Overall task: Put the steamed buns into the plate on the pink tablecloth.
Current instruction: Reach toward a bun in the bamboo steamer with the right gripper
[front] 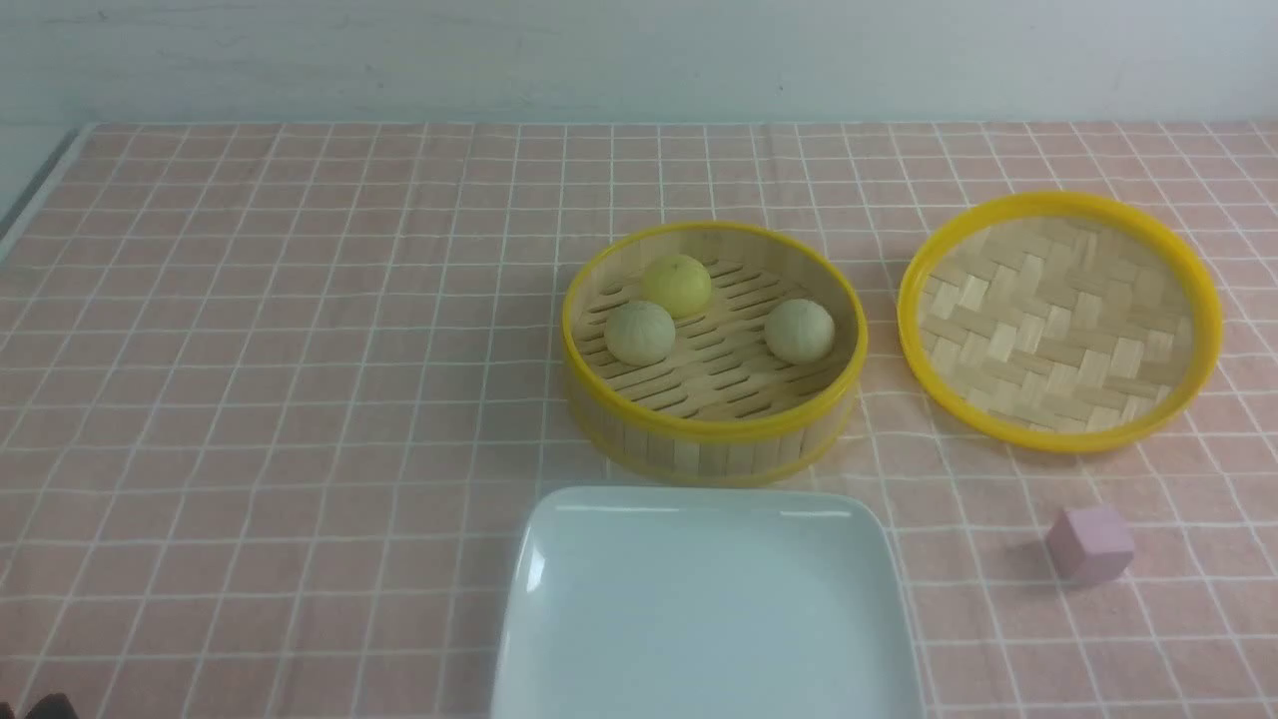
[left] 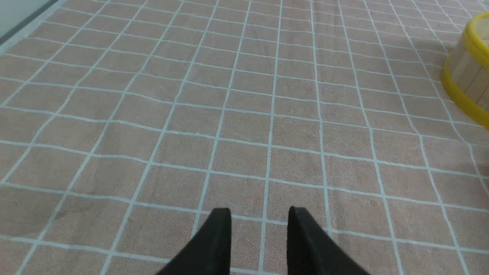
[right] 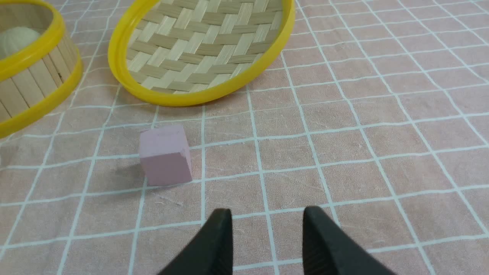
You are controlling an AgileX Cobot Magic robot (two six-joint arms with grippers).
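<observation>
- All three steamed buns point(front: 640, 333) sit in the bamboo steamer point(front: 714, 434), mid-table on the pink tablecloth point(front: 300, 350). The yellow bun point(front: 677, 285) is at the back, with a pale one just beside it and the other pale one apart on the right.
- The plate point(front: 544, 559) lies just in front of the steamer, with no bun on it yet.
- The woven lid point(front: 1058, 320) rests to the right of the steamer, with a pink cube point(front: 1089, 543) in front of it.
- Only the wrist views show the claws. The left gripper point(left: 259, 214) has its fingers parted over cloth, holding nothing.
- The right gripper point(right: 267, 214) is parted too and grips nothing, with the cube near it.
</observation>
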